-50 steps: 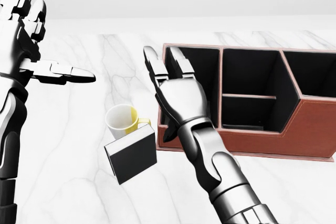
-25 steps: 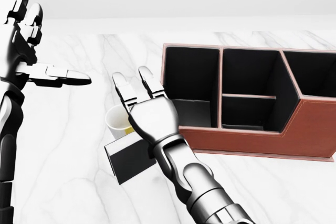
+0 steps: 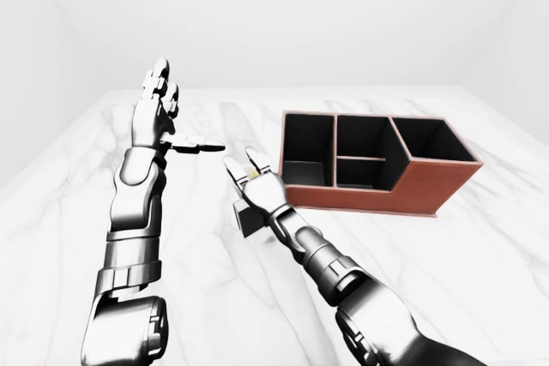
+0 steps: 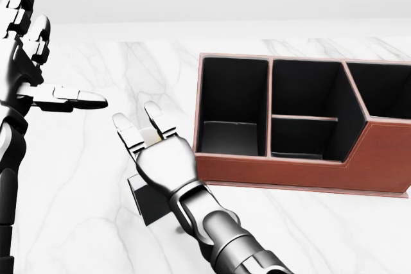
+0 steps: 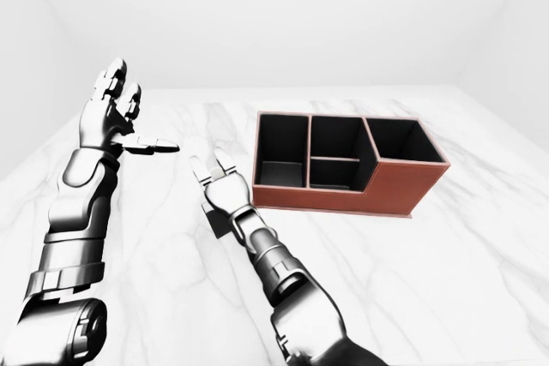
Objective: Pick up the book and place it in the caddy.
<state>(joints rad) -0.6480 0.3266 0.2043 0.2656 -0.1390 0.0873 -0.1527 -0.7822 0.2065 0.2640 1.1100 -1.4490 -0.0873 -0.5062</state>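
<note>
Now | book [image 4: 149,202] under open right hand [image 4: 162,158] | caddy [image 4: 379,155] right

The right hand [image 3: 262,188] is hovering, fingers spread, over the book [image 3: 247,219], at nine o'clock from the caddy [image 3: 426,188].

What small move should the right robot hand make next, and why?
Probably lower the right robot hand onto the book and close the fingers around it. The hand is open above the book, covering the mug, and the book lies on the table left of the caddy, not yet grasped.
</note>
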